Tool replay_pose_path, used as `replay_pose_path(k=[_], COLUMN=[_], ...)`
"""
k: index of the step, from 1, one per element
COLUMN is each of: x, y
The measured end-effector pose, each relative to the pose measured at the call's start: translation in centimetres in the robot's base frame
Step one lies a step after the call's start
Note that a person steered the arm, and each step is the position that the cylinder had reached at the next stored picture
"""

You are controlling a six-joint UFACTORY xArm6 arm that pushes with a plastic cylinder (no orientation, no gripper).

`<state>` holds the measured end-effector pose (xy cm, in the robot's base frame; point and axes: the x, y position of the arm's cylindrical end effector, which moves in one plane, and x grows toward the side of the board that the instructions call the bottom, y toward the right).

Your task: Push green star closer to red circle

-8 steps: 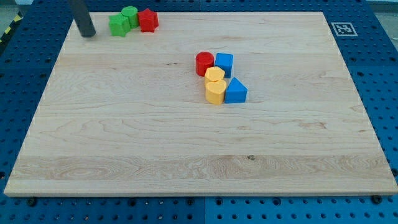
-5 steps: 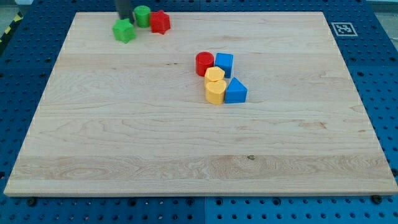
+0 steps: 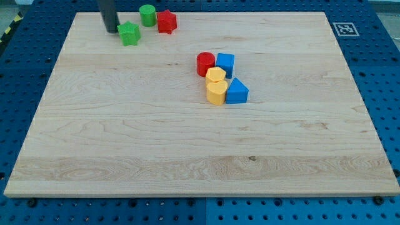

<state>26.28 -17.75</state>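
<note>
The green star (image 3: 130, 34) lies near the board's top left. My tip (image 3: 111, 29) stands just to its left, touching or nearly touching it. The red circle (image 3: 205, 64) sits near the board's middle, well to the right and below the green star. A green circle (image 3: 147, 14) and a red star (image 3: 166, 22) lie just above and right of the green star.
Next to the red circle are a blue cube (image 3: 225, 64), a yellow block (image 3: 215, 77), a second yellow block (image 3: 216, 92) and a blue triangle (image 3: 237, 91). The wooden board (image 3: 187, 156) ends close above the green circle.
My tip swept right behind the top-left cluster, then came down to the green star's left. The green star, green circle and red star all shifted right; the green star also moved down.
</note>
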Motion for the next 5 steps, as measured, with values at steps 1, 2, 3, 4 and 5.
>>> replay_pose_path(k=[1, 2, 3, 4, 5], x=[2.3, 2.6, 2.1, 3.7, 4.7], y=[5.1, 6.1, 1.3, -0.4, 3.7])
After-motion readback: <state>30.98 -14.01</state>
